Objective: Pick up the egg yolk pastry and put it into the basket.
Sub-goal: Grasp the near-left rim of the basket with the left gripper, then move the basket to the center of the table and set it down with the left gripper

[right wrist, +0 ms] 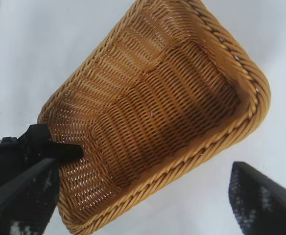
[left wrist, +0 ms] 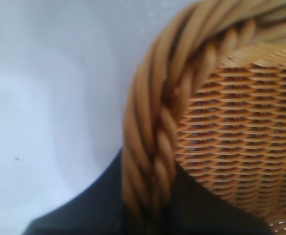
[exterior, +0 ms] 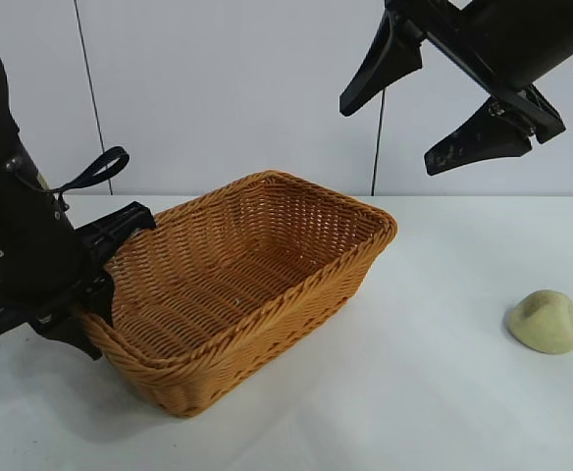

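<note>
The egg yolk pastry (exterior: 544, 321), a pale yellowish-green lump, lies on the white table at the right, well apart from the basket (exterior: 267, 345). The orange-brown wicker basket stands left of centre with nothing in it. My left gripper (exterior: 103, 283) is at its left end. In the left wrist view the braided rim (left wrist: 148, 122) runs between that gripper's (left wrist: 148, 208) two black fingers, which are shut on it. My right gripper (exterior: 390, 137) hangs open high at the upper right, holding nothing. From above, the right wrist view looks down into the basket (right wrist: 206, 142) past the right gripper (right wrist: 143, 164).
The white table (exterior: 434, 392) runs bare between the basket and the pastry. A pale wall stands behind. The left gripper's finger (right wrist: 59, 149) shows at the basket's end in the right wrist view.
</note>
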### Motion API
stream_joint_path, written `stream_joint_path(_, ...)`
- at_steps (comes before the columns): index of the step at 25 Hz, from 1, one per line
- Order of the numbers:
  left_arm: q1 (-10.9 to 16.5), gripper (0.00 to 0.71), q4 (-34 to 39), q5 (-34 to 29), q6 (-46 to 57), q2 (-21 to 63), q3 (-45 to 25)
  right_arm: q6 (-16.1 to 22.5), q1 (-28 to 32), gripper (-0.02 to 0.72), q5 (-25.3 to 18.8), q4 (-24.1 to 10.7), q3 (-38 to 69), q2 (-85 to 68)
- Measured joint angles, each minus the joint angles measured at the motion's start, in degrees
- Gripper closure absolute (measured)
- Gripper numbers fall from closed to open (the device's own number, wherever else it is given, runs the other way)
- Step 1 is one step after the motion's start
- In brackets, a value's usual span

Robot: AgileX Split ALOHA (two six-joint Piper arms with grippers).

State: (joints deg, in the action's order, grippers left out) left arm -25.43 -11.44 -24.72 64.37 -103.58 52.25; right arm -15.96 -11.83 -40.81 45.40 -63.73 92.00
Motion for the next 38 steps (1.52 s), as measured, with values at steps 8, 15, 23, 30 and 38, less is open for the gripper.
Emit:
stream_joint_path(8,5.86,0.627,-6.31,-10.41,-16.93,0.92,8.21,0.00,0.00,0.034,0.00,-0.05,0.00,0.00)
stream_joint_path(15,7.94,0.628,-6.36,-17.67,-31.13,-2.19,17.41,0.00,0.00,0.034,-0.11,-0.05,0.00,0.00)
stream_joint_path(23,7.94,0.628,-6.83,-28.44,-50.64,-10.97,29.96,0.00,0.00,0.034,-0.48,-0.05,0.00,0.00)
stream_joint_path(30,7.94,0.628,-7.09,-29.88,-53.23,-13.70,31.78,0.00,0.00,0.034,-0.59,-0.05,0.00,0.00)
stream_joint_path(38,7.94,0.628,-7.75,-25.11,-53.45,-17.42,30.10,0.00,0.00,0.034,-0.59,-0.05,0.00,0.00)
